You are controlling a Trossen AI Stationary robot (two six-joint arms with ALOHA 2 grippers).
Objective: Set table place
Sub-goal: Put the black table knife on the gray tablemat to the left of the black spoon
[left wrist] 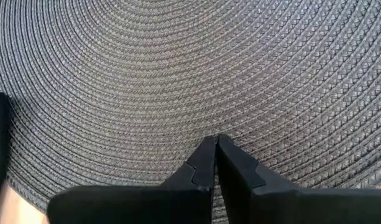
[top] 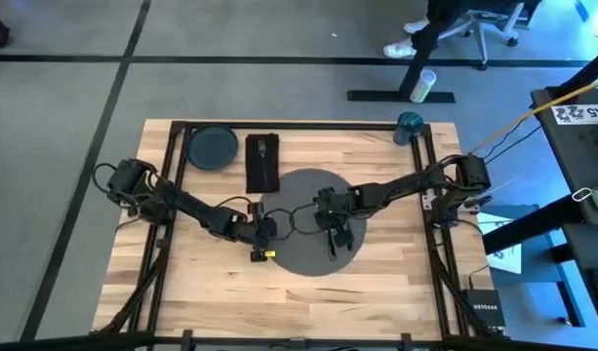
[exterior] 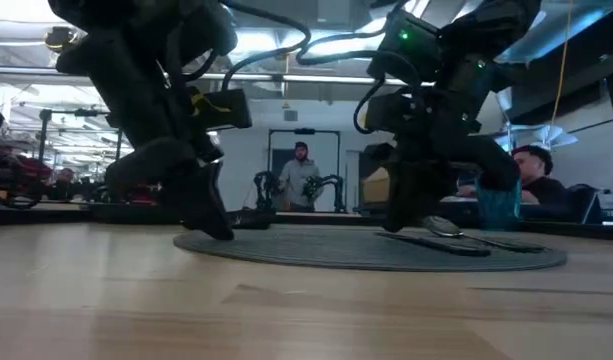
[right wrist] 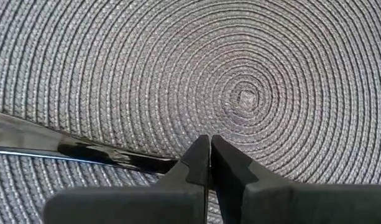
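The bench (top: pixel 377 263) is a rectangular top of pale butcher-block planks edged with thin black rails. At its far left sits a small round blue-grey plate (top: pixel 213 146), and just right of it a black rectangular napkin (top: pixel 262 161) with a fork (top: pixel 262 148) lying on it. The mat (top: pixel 303 190), a large flat round disc of dark grey woven cord laid in tight concentric rings, lies at the middle of the bench, close to the napkin's right edge. The left gripper (top: pixel 263 237) is down at the mat's left rim, its two dark wedge-shaped fingers pressed together with nothing between them; its wrist view shows the tips (left wrist: pixel 214 146) meeting over the ribbed weave near the mat's edge. The right gripper (top: pixel 332 237) stands over the mat just right of centre, its fingers likewise closed tip to tip (right wrist: pixel 207 149) and empty. A shiny metal spoon (exterior: pixel 456 232) lies flat on the mat beside the right gripper, its smooth handle (right wrist: pixel 66 148) running up to the fingertips. A teal cup (top: pixel 409 128) stands at the bench's far right corner. Beyond the bench, people (exterior: pixel 300 172) are in the room.
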